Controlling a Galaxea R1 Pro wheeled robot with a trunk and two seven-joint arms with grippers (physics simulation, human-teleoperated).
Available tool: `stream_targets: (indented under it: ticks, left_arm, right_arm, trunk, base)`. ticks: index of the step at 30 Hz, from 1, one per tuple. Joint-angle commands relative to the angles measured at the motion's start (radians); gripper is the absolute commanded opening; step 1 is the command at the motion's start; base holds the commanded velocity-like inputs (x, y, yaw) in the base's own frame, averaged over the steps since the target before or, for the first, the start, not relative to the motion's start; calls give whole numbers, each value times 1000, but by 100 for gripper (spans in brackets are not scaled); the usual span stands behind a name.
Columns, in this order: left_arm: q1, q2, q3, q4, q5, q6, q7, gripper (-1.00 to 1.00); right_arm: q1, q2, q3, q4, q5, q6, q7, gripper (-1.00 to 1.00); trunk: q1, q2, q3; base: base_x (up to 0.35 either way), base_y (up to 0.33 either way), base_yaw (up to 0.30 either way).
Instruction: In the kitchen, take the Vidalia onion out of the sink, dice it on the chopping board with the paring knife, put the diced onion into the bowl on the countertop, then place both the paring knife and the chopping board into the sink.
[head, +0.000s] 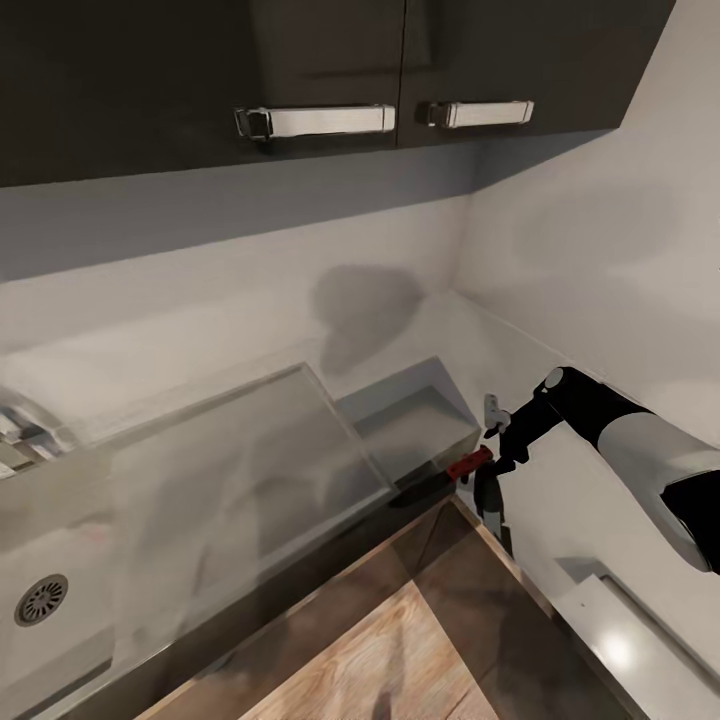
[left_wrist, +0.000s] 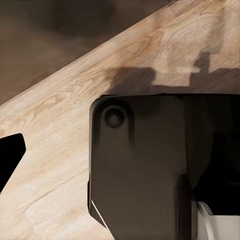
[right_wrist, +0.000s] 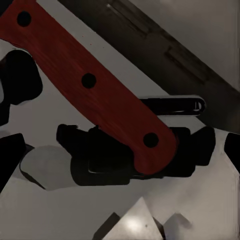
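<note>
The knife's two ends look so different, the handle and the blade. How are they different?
The knife handle is red, while the blade is dark. The handle sits by the right gripper; the blade points away toward the sink. In the right wrist view the handle shows three dark rivets. Both are slim parts of one knife.

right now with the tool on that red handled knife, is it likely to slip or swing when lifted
The paring knife probably stays stiff: its riveted red handle looks rigid. It may pivot, since the right tool seems to pinch the handle's end, leaving the dark blade overhanging the sink rim. The handle looks smooth and flat, so some slipping is possible.
</note>
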Motion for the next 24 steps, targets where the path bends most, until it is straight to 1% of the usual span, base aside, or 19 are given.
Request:
stream_targets:
  ticks: [1,7,11,15,20,24]
  left_arm:
    - [0,1,-8,-2,7,-1,5,100]
    - [0,1,-9,-2,7,-1,4,100]
    - [0,1,-9,-2,7,-1,5,100]
    - [0,1,-9,-2,7,-1,4,100]
    - [0,1,-9,-2,7,-1,4,100]
    - [0,1,-10,-2,7,-1,3,100]
  right_arm:
    - [0,0,-3,-2,5,7,4,100]
    - [0,0,-4,-4,6,7,-8,100]
    - [0,3,-3,-4,5,7,-38,100]
    - [0,7,-3,-4,5,7,-54,100]
    - [0,19,-3,-3,3,7,-59,100]
    - [0,21,-3,-4,3,7,-59,100]
  trunk:
    - [1,-2,-2]
    - [1,-2,-2]
    - [1,-2,-2]
    - [1,-2,-2]
    - [1,-2,-2]
    - [1,-2,-2]
  base:
    - [77,49,0]
    - [117,61,0]
    - [94,10,0]
    - [27,2,0]
    - [4,2,0]
    - [0,123,0]
